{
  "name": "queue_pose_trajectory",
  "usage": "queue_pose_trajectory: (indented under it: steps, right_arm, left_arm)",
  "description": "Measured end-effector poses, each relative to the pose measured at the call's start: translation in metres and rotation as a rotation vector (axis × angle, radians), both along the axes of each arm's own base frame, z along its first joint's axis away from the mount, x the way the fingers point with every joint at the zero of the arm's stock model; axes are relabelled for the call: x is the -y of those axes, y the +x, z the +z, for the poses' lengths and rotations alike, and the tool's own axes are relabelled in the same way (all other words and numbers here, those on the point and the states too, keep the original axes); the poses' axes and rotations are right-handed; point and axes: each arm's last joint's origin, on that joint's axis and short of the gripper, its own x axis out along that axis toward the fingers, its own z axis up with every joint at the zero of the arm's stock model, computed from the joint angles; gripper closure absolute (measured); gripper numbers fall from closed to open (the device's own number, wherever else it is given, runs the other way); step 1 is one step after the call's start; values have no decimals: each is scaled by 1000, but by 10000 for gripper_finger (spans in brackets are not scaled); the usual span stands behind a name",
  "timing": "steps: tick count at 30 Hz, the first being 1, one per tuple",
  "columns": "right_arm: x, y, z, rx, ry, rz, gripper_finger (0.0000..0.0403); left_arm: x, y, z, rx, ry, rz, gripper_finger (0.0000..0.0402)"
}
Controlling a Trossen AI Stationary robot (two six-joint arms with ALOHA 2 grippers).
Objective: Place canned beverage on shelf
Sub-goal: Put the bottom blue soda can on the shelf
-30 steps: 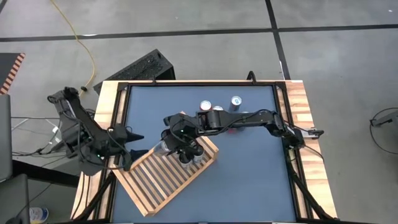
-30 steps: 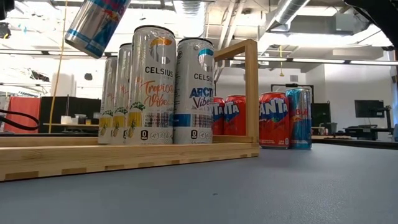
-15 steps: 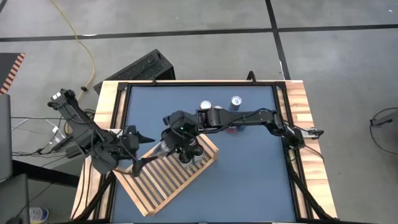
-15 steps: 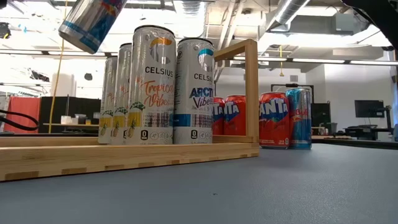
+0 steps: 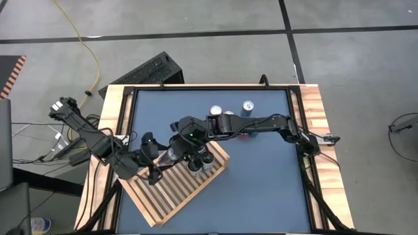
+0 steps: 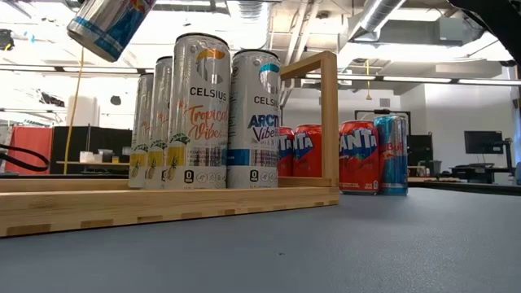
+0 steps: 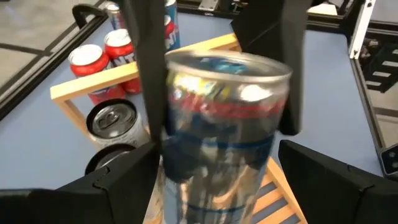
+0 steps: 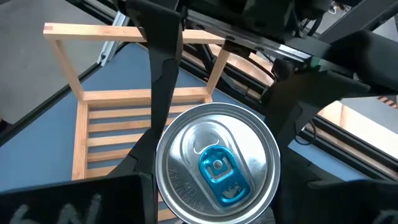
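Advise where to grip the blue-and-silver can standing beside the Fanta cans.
Take the blue-and-silver can by its upper wall, from above: it stands upright with clear space overhead, and a Fanta can crowds one side. The right gripper already holds a tilted can.

We're looking at a shelf (image 5: pixel 171 188) of pale, matt, bare wood slats, grain showing. The held can (image 8: pixel 217 163) has a shiny brushed-metal top with a glossy blue tab. The tall Celsius cans (image 6: pixel 198 111) are glossy printed metal. The tabletop (image 5: pixel 261 183) is a matt, smooth blue-grey, edged in light wood. The right gripper's fingers (image 8: pixel 163 74) look like matt black plastic.
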Motion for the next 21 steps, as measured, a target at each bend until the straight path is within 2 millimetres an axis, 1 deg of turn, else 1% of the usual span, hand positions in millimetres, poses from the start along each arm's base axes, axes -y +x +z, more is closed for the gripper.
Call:
queue_pose_trajectory:
  steps: [2,5,9,14,16,21]
  right_arm:
    - [0,0,0,-2,1,3,228]
    - [-4,0,0,3,-4,23,228]
    - [-8,0,0,6,-7,37,228]
    - [-6,0,0,5,-5,41,228]
    - [-7,0,-1,1,-3,40,228]
    - [-7,0,-1,3,-4,45,228]
  left_arm:
    - [1,1,2,13,3,-17,89]
    - [2,2,3,19,0,-44,105]
    - [0,6,2,4,1,-54,140]
    - [0,7,1,-1,-4,-57,184]
    - [1,7,0,-5,-5,-57,191]
    - [0,7,0,1,-2,-38,191]
